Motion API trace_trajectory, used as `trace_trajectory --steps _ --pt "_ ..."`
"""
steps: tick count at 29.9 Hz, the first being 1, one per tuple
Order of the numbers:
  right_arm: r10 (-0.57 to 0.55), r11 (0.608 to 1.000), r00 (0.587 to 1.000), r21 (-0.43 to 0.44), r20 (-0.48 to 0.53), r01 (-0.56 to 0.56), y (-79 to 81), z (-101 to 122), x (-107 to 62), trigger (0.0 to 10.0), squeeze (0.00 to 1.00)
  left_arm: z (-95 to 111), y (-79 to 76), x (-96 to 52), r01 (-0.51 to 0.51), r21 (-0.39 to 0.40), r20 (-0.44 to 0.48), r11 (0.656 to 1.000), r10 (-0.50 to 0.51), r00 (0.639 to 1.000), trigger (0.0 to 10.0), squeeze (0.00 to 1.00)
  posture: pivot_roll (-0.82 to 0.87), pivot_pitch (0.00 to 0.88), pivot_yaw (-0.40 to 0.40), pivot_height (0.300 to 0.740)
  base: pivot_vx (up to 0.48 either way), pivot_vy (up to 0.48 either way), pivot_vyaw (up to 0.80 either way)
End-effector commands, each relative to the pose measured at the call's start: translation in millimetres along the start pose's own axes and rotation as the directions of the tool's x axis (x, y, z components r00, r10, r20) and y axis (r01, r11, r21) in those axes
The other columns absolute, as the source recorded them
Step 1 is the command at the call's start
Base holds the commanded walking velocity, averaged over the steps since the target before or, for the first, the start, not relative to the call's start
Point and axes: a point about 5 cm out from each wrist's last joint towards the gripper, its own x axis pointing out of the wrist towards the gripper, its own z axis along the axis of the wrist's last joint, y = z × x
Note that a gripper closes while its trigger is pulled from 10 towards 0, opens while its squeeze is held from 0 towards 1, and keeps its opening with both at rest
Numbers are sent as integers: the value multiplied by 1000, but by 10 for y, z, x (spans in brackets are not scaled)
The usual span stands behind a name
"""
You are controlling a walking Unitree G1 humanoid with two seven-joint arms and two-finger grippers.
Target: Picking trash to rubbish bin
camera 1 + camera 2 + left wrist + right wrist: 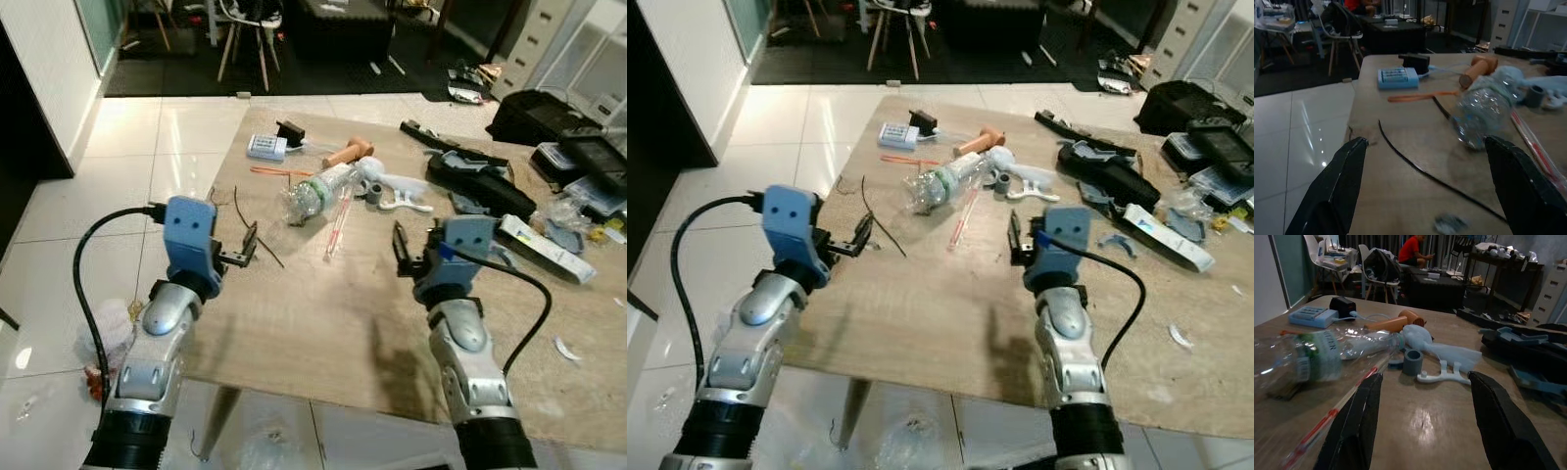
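A crushed clear plastic bottle (318, 191) with a green label lies on the wooden table (323, 323), beyond both grippers. Beside it lie a thin red-and-clear straw (338, 220), a black wire (257, 235) and an orange strip (279, 171). My left gripper (245, 250) hovers open over the table's left edge; in its wrist view the bottle (1484, 110) sits ahead between the fingers (1342, 186). My right gripper (404, 253) stands open over the table's middle, empty, with the bottle (1327, 355) ahead of it and off to one side.
A blue box (265, 147), a black adapter (290, 130), a tan handle (350, 152), pale blue plastic parts (392, 186), black tools (480, 176) and a white carton (546, 248) crowd the table's far and right sides. Bags (534, 113) lie on the floor to the right. A person (1411, 249) sits far back.
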Motion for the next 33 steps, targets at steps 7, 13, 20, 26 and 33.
trace_trajectory --steps 7,13,20,26,33 --pt "-20 1000 999 17 -26 21 -44 -57 -44 10000 0 -69 -34 -15 17 9 -33 1000 -16 999 10000 0 -13 121 -35 740 0 0 0" --pt "-18 1000 999 20 -31 19 -50 -63 -35 10000 0 -68 -29 -10 17 17 -37 1000 -16 999 10000 0 -10 130 -33 740 0 0 0" --pt "-6 998 997 55 -83 10 -129 -111 50 10000 0 -80 -91 10 92 44 -67 995 -89 994 10000 0 -6 139 -28 740 0 0 0" --pt "-8 999 996 31 -94 11 -182 -105 90 10000 0 -91 -114 35 124 55 -90 991 -118 989 10000 0 -3 150 -25 740 0 0 0" --pt "-57 998 993 -17 -106 55 -234 -148 51 10000 0 -126 -234 86 196 32 -133 980 -190 973 10000 0 4 165 -18 740 0 0 0"
